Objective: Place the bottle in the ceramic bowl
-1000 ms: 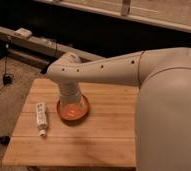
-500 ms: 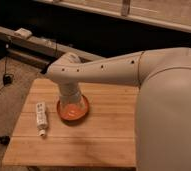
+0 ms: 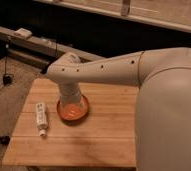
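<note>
The white bottle (image 3: 40, 117) lies flat on the wooden table (image 3: 89, 145), at its left side, with its capped end toward the front. The orange-red ceramic bowl (image 3: 72, 113) sits just right of the bottle, a small gap apart. My arm reaches in from the right and bends down over the bowl. The gripper (image 3: 72, 102) hangs directly above the bowl's middle and covers much of its inside. The bottle is not in the gripper.
A dark low shelf (image 3: 34, 47) with a small white object (image 3: 23, 33) runs behind the table. Carpeted floor with a cable lies to the left. My large white arm body fills the right side.
</note>
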